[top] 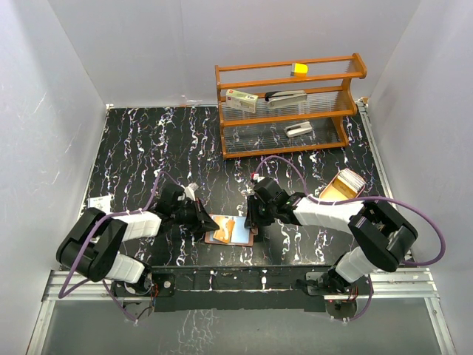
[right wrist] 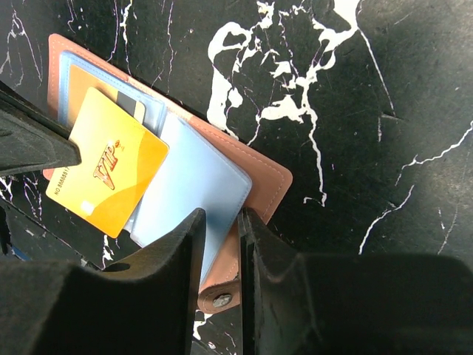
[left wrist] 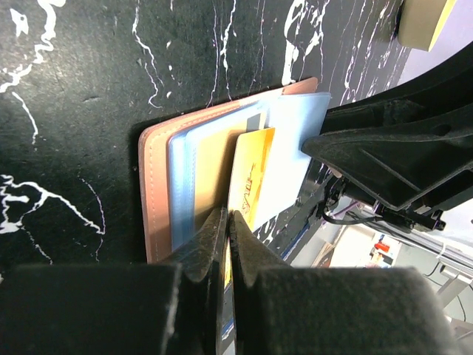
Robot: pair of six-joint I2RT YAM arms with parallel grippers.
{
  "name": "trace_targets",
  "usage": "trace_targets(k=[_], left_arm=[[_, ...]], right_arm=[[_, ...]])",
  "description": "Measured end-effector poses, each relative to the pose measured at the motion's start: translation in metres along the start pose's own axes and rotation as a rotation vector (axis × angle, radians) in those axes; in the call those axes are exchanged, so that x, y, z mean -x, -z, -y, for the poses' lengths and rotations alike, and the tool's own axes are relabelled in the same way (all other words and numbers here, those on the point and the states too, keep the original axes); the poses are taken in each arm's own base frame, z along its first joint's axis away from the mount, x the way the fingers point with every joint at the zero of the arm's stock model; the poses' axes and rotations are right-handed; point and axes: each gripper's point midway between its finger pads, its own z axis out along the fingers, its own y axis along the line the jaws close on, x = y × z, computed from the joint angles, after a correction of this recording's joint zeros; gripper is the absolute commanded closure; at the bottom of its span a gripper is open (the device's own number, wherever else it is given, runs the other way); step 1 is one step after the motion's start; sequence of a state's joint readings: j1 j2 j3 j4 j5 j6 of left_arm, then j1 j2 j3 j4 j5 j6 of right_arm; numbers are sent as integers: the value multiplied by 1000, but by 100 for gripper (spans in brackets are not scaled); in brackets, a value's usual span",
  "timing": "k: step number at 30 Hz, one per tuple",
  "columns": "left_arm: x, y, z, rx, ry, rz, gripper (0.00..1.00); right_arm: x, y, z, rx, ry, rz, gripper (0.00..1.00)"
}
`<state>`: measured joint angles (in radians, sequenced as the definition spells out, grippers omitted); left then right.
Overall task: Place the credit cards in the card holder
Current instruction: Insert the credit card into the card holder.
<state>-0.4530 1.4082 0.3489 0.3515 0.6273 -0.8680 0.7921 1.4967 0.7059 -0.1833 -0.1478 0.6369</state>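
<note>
The reddish-brown card holder (top: 230,231) lies open on the black marble table between both arms. My left gripper (top: 207,224) is shut on an orange card (left wrist: 251,174) whose far end lies over the holder's light blue sleeve (left wrist: 292,148). In the left wrist view the jaws (left wrist: 228,218) pinch the card's near edge. A tan card (right wrist: 111,89) sits in a sleeve under the orange card (right wrist: 107,171). My right gripper (top: 251,220) is closed on the holder's light blue sleeve and leather edge (right wrist: 259,185) beside the snap; the jaws (right wrist: 222,218) stand narrowly apart around them.
A wooden rack (top: 288,103) with a white packet, staplers and a yellow block stands at the back right. A tan tray (top: 340,186) sits behind the right arm. A white packet (top: 98,201) lies at the table's left edge.
</note>
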Motion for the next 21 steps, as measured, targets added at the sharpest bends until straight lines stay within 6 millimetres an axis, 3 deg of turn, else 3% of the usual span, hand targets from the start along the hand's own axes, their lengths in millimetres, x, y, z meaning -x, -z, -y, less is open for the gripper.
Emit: trace_targets(k=[21], left_arm=[[-1,-12,7,34,-31,23,100]], right_arm=[[-1,0,-1,-27,-10,19,78]])
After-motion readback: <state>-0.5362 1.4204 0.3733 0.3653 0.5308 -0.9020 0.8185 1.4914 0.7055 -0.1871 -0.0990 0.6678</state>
